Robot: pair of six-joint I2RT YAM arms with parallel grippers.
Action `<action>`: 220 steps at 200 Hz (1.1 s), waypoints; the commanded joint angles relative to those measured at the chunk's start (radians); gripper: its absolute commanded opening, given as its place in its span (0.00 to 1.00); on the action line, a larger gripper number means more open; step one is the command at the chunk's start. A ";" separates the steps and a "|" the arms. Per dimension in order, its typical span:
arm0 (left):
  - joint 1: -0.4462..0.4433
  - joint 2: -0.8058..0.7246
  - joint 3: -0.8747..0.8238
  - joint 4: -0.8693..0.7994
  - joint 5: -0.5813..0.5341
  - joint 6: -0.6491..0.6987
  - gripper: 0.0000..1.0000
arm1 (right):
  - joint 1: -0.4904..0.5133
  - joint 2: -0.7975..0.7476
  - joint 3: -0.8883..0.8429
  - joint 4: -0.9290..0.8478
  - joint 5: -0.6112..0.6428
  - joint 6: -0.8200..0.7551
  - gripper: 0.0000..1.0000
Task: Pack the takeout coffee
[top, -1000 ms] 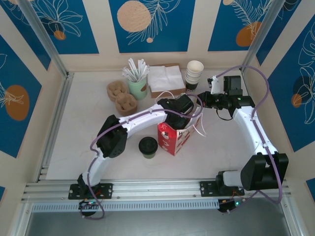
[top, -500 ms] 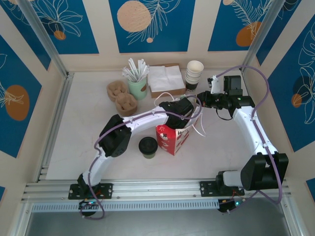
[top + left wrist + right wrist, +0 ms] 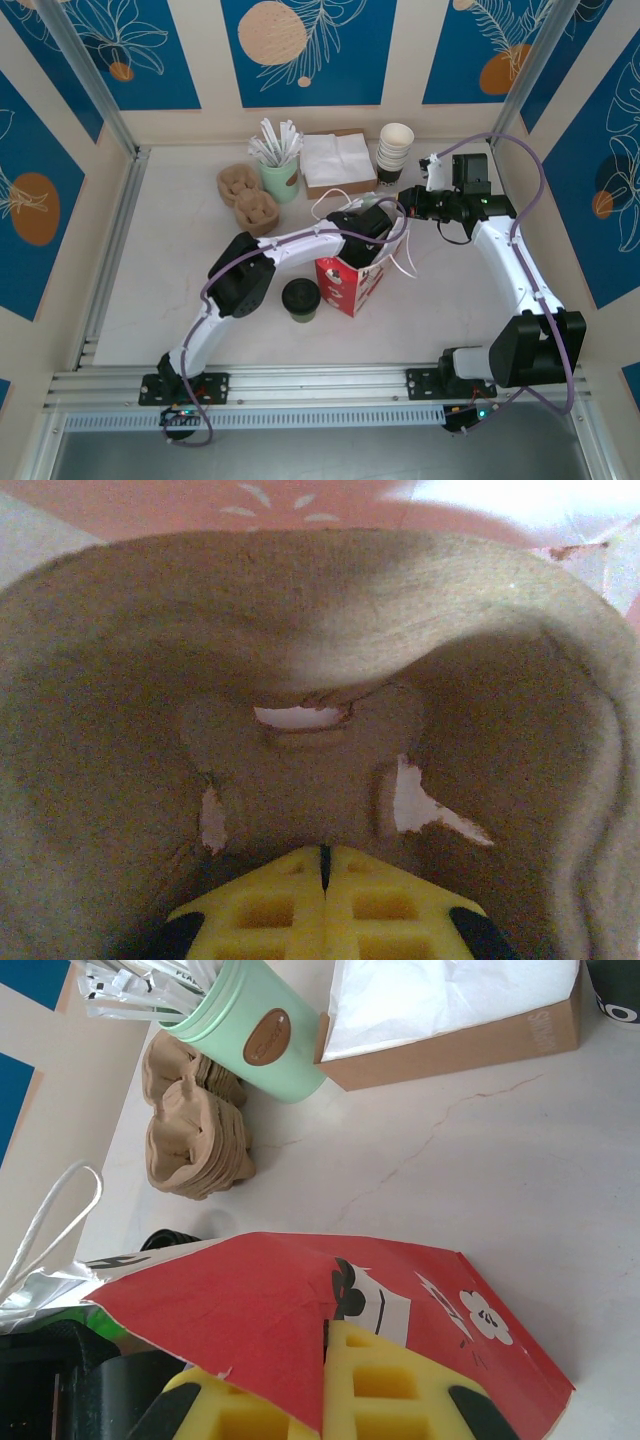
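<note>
Standing upright on the pale tabletop (image 3: 170,270), nearest the arm bases, is the takeout coffee (image 3: 300,298). It is a small paper cup whose round black lid faces the overhead camera, with a strip of olive-green side showing under the lid's near edge. Neither arm touches it. It sits outside the red paper bag (image 3: 347,285), just beside the bag's left side, and the left forearm passes just behind it.

The bag's white cord handles (image 3: 405,262) trail onto the tabletop on its right. The left arm reaches to the bag's far end, where its wrist covers the opening. In the left wrist view the left end effector (image 3: 322,868) has its yellow pads pressed together, with only a thin seam between them and nothing seen in it. They point at a brown pulp cup carrier (image 3: 300,660) with a few small torn holes. Whether the tips touch it I cannot tell.

The right end effector (image 3: 325,1355) comes in from the far right and pinches the bag's edge. The red paper runs down between its yellow pads, one pad behind the sheet and one in front.

Farther back stand stacked brown pulp carriers (image 3: 257,212), a pale green cup (image 3: 281,178) full of white sticks, a cardboard box of white napkins (image 3: 338,162) and a stack of paper cups (image 3: 394,152).
</note>
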 commanded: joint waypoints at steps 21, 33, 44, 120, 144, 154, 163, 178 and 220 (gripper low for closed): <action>0.015 -0.092 -0.012 -0.035 0.047 -0.024 0.11 | 0.016 -0.029 0.029 0.003 -0.044 -0.008 0.05; 0.014 -0.137 -0.002 -0.033 0.065 -0.028 0.14 | 0.015 -0.029 0.030 -0.002 -0.028 -0.010 0.05; 0.012 -0.175 0.011 -0.032 0.075 -0.033 0.18 | 0.014 -0.028 0.030 -0.008 -0.010 -0.012 0.04; 0.004 -0.370 0.074 -0.012 0.132 -0.075 0.30 | 0.001 -0.014 0.080 -0.051 0.071 -0.023 0.04; 0.004 -0.406 0.091 0.002 0.155 -0.092 0.32 | -0.006 -0.011 0.094 -0.053 0.071 -0.026 0.04; 0.004 -0.418 0.099 0.008 0.166 -0.095 0.33 | -0.008 -0.008 0.099 -0.050 0.074 -0.026 0.04; 0.004 -0.425 0.104 0.007 0.166 -0.100 0.34 | -0.012 -0.004 0.101 -0.050 0.075 -0.028 0.04; 0.004 -0.438 0.120 0.001 0.172 -0.097 0.35 | -0.017 0.005 0.107 -0.055 0.080 -0.030 0.04; 0.006 -0.444 0.177 -0.016 0.212 -0.082 0.41 | -0.039 0.024 0.127 -0.059 0.096 -0.032 0.04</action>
